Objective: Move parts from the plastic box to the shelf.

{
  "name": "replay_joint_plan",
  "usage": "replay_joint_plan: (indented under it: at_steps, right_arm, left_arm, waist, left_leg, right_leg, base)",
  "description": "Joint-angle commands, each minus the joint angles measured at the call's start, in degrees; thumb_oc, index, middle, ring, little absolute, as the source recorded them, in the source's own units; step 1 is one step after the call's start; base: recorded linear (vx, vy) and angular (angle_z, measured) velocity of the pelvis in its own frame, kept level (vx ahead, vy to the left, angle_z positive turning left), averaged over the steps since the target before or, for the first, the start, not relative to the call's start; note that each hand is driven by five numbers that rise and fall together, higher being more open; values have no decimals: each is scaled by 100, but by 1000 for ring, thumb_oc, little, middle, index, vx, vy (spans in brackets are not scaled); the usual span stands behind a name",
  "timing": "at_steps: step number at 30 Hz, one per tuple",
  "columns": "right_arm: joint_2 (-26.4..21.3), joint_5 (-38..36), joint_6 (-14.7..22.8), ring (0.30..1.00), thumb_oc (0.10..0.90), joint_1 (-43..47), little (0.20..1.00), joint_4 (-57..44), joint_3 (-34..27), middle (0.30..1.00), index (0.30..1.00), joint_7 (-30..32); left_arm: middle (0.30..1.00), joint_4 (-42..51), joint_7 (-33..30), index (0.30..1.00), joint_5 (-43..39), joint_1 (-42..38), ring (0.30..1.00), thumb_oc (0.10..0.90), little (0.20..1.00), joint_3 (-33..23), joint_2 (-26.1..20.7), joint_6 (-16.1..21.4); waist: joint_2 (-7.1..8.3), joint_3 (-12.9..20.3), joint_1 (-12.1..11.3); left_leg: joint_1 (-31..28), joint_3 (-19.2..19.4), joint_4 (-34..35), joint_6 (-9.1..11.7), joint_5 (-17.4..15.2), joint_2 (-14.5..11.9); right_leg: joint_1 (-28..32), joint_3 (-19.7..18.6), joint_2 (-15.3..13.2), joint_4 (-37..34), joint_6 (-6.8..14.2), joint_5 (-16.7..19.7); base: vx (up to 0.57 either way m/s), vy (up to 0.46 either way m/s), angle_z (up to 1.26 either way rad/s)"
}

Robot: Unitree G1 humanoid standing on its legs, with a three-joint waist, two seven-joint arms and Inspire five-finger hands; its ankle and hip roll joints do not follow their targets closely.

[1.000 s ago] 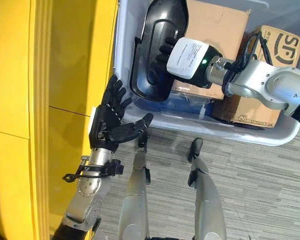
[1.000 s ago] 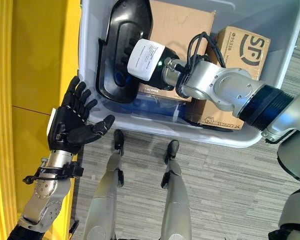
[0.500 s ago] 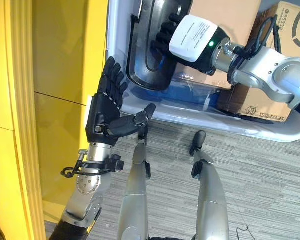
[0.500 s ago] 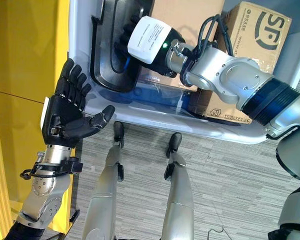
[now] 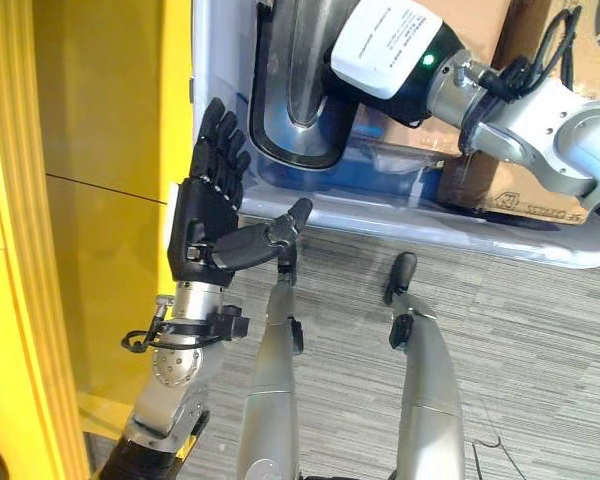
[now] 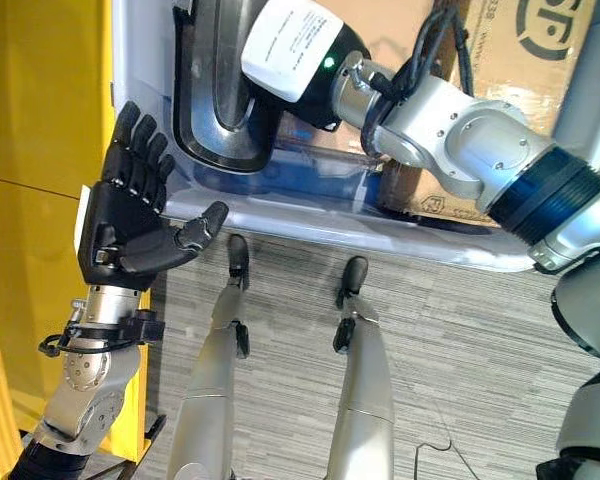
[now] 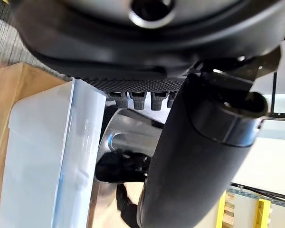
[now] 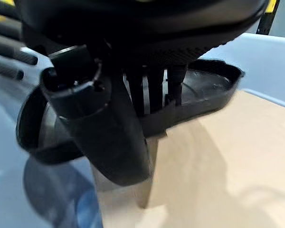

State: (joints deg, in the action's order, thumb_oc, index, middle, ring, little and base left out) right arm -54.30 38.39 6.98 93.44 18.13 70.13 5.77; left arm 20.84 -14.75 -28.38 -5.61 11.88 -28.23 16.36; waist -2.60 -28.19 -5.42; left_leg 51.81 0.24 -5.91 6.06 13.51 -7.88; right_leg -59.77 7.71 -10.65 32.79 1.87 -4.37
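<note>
Right hand (image 6: 280,50) fingers curled over black moulded plastic tray-shaped part (image 5: 295,120) rim; looked light, stiff, slippery. Left hand (image 5: 205,225) spread, empty.

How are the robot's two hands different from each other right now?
The left hand is open and empty, fingers spread, outside the plastic box; the right hand reaches into the box, fingers curled on a black part. The left is beside the yellow shelf. Both hands are dark.
</note>
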Motion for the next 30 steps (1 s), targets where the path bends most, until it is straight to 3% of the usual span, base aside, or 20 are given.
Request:
replay_joint_plan:
  at_steps: [1, 9, 15, 17, 22, 25, 30]
  right_arm:
    - [-184, 116, 60, 300, 400, 41, 300, 145, 589, 300, 300, -331]
    - [-501, -56, 151, 300, 400, -129, 300, -505, 388, 300, 300, -303]
    - [-1029, -208, 245, 300, 400, -359, 300, -1137, 51, 300, 300, -179]
    - [-1105, -223, 251, 300, 400, -403, 300, -1227, -2, 300, 300, -177]
    - [-1663, -346, 329, 300, 400, -897, 300, -1821, -510, 300, 300, 13]
    - [-1867, -370, 367, 300, 400, -1137, 300, -1977, -756, 300, 300, 97]
    - [-2381, -536, 481, 300, 400, -2007, 300, -2558, -1716, 300, 300, 238]
  left_arm:
    - [1000, 405, 82, 1000, 87, 189, 1000, 900, 1000, 110, -170, 157]
    - [1000, 187, 175, 1000, 22, 63, 1000, 900, 1000, 199, -246, 91]
    - [1000, 113, 341, 1000, -18, -14, 1000, 900, 1000, 156, -348, 37]
    - [1000, 109, 368, 1000, -11, -11, 1000, 900, 1000, 152, -375, 22]
    - [1000, 7, 561, 1000, -14, 149, 1000, 900, 1000, -1, -499, -15]
    - [1000, -27, 641, 1000, 32, 218, 1000, 900, 1000, -87, -546, -22]
    - [1000, -102, 803, 1000, 16, 516, 1000, 900, 1000, -352, -589, -61]
  waist:
    - [89, -161, -20]
    - [158, -161, 63]
    - [269, -147, 148]
    - [281, -100, 161]
    - [362, 395, 264]
    - [355, 580, 296]
    - [360, 1051, 396]
  left_leg:
    - [-314, 48, -476, 35, -784, -125]
    - [-995, 153, -331, 71, -780, -157]
    - [-2116, 274, -15, 110, -731, -232]
    - [-2246, 293, 24, 110, -728, -247]
    - [-3230, 408, 419, 141, -681, -363]
    - [-3519, 445, 551, 150, -669, -392]
    - [-4075, 530, 831, 175, -607, -445]
  right_leg:
    - [1200, 116, 104, -1059, 404, 8]
    - [1829, 123, 144, -1244, 411, 61]
    - [2904, 134, 178, -1611, 463, 151]
    - [3031, 143, 179, -1667, 466, 156]
    - [3945, 177, 216, -2039, 500, 161]
    - [4238, 184, 224, -2173, 507, 151]
    - [4825, 204, 271, -2541, 538, 192]
  base:
    - [-13, 2, 6]
    - [-20, 1, 0]
    - [-22, -14, -9]
    - [25, -6, -10]
    - [66, -10, -12]
    - [61, -6, -1]
    - [75, -10, 2]
